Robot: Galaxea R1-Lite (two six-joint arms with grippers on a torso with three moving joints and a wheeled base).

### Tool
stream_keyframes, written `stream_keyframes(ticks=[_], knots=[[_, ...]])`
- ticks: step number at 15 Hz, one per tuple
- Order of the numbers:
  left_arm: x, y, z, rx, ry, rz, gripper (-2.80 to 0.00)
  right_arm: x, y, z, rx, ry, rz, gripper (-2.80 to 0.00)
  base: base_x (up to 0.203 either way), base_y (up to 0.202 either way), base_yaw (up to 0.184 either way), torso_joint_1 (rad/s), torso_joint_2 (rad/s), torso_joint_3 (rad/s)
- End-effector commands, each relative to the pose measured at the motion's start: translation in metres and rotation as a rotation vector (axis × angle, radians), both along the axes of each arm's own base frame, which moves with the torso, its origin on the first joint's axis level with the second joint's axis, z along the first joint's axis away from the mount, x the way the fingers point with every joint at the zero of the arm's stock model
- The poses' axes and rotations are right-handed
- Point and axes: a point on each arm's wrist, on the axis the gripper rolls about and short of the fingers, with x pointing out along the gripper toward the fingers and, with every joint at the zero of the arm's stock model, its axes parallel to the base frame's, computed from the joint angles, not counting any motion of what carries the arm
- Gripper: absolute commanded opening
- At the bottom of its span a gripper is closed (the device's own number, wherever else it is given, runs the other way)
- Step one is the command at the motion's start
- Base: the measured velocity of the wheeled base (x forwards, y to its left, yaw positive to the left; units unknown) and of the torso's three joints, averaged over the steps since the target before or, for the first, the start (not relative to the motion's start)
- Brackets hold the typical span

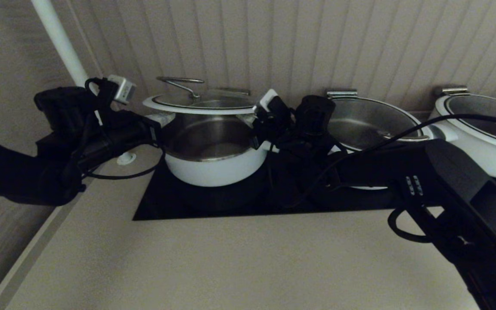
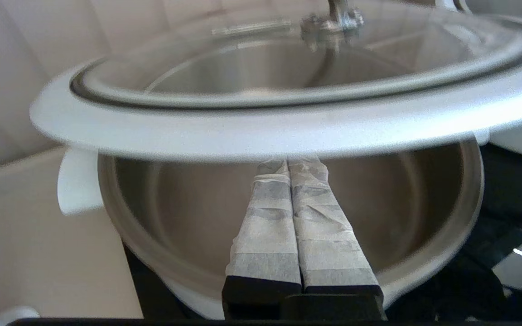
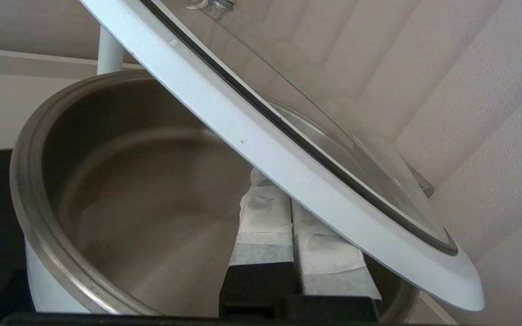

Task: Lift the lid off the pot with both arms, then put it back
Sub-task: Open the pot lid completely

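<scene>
The glass lid (image 1: 200, 103) with white rim and steel loop handle hangs level a little above the narrow white pot (image 1: 215, 165), whose steel inside is open. My left gripper (image 1: 158, 129) is at the pot's left. My right gripper (image 1: 257, 127) is at its right. In the left wrist view my left gripper (image 2: 288, 164) is shut, its taped fingers (image 2: 265, 226) pressed together with their tips under the lid's rim (image 2: 261, 133), above the pot (image 2: 424, 203). In the right wrist view my right gripper (image 3: 273, 190) is shut the same way under the rim (image 3: 261, 136), over the pot (image 3: 129, 190).
The pot stands on a black cooktop (image 1: 230, 202) set in a beige counter (image 1: 230, 262). Two wider white pots (image 1: 373, 125) (image 1: 485, 137) stand to the right. A ribbed wall is close behind, and a white pipe (image 1: 58, 38) rises at the back left.
</scene>
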Motion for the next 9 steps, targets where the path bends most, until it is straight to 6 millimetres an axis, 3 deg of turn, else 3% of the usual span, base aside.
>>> stream_keyframes(ticks=[1,9], knots=[[0.0085,-0.0013,0.0023,-0.002,-0.021,-0.003,-2.80,0.0000,0.0004,-0.0004,-0.001,-0.005,0.002,-2.80,0.000,0.000,0.000,0.000,0.00,0.000],[0.0113,-0.0009,0.0045,-0.002,-0.018,0.004,-2.80,-0.0006,0.0000,0.0015,0.002,-0.011,0.003,-2.80,0.000,0.000,0.000,0.000,0.00,0.000]])
